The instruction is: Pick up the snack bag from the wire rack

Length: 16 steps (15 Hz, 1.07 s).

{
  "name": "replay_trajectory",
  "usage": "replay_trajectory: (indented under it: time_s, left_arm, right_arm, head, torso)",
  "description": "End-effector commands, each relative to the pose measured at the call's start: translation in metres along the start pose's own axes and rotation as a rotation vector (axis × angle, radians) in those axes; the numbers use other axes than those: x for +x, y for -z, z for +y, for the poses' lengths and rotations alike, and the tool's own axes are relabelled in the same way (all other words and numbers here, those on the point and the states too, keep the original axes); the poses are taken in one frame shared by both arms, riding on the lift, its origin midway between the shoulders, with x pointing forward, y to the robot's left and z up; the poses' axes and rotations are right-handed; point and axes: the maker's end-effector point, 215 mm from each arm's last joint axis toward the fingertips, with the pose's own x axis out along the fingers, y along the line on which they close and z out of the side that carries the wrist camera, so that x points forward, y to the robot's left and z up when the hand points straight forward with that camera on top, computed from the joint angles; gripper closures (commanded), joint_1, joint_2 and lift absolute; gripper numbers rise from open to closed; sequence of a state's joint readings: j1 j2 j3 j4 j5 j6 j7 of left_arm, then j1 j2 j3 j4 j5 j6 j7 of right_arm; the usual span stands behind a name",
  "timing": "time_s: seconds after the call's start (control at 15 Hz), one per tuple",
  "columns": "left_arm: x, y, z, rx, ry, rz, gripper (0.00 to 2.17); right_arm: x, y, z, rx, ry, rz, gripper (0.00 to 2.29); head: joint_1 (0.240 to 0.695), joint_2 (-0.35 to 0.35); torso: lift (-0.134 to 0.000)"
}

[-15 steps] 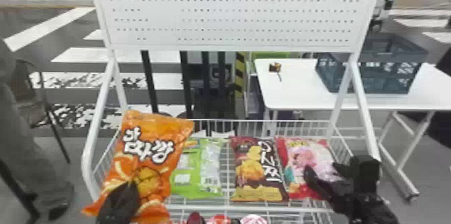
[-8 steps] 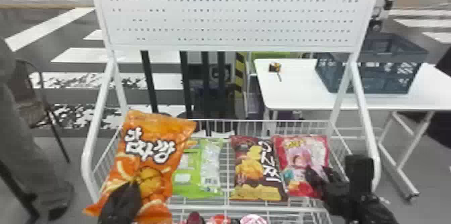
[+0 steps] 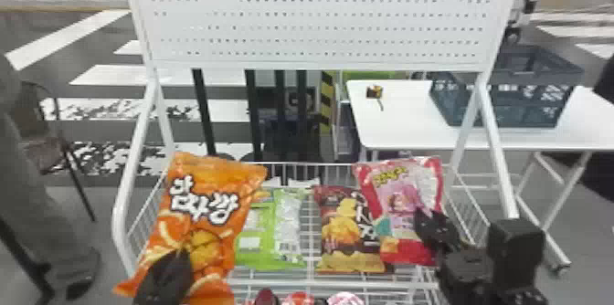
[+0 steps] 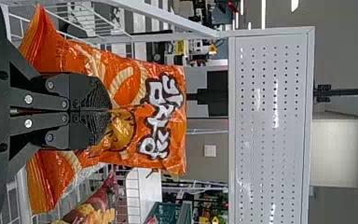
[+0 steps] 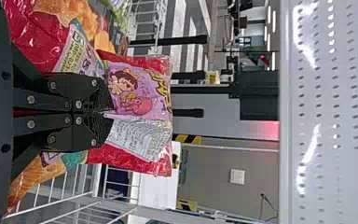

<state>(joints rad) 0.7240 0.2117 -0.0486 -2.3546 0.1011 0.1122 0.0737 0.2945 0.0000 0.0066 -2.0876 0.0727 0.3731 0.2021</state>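
In the head view my left gripper (image 3: 165, 276) is at the lower left, over the front of an orange snack bag (image 3: 203, 203) that stands tilted above the wire rack (image 3: 269, 286). The left wrist view has the left gripper (image 4: 109, 111) closed on the orange bag (image 4: 126, 84). My right gripper (image 3: 427, 226) is at the right of the rack, on a pink and red snack bag (image 3: 397, 190). In the right wrist view, the fingers of the right gripper (image 5: 109, 112) meet on that pink bag (image 5: 135, 93), pinching its front.
A green bag (image 3: 269, 231) and a dark red bag (image 3: 349, 231) lie between the two held bags. White posts and a perforated panel (image 3: 320, 21) rise behind. Farther back, a white table (image 3: 402, 121) bears a dark crate (image 3: 507, 94).
The pink bag has risen and shifted left with my right gripper, now overlapping the dark red bag's edge. The right fingers have closed on it. The left gripper and orange bag have barely moved.
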Motion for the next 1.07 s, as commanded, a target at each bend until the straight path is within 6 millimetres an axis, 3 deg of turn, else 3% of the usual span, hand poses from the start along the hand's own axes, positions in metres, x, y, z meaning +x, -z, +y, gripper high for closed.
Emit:
replay_trajectory:
  time_s: [0.0, 0.2, 0.53, 1.0]
  left_arm:
    - [0.0, -0.002, 0.001, 0.0, -0.003, -0.004, 2.08]
    - [0.0, -0.003, 0.005, 0.001, -0.009, -0.007, 2.08]
    - [-0.003, -0.009, 0.012, 0.003, -0.027, -0.025, 2.08]
    - [-0.004, -0.004, 0.026, 0.0, -0.051, -0.017, 2.08]
  right_arm:
    - [-0.039, -0.012, 0.009, 0.019, -0.005, -0.04, 2.22]
    - [-0.079, -0.009, 0.004, 0.07, -0.005, -0.051, 2.22]
    - [-0.141, -0.026, 0.001, 0.108, -0.002, -0.117, 2.22]
    - [-0.159, -0.025, -0.005, 0.092, 0.009, -0.121, 2.22]
  head:
    - [0.499, 0.0]
    - [0.499, 0.0]
    - [0.499, 0.0]
    - [0.499, 0.0]
  torso:
    - [0.0]
    - [0.0]
    - [0.0]
    - [0.0]
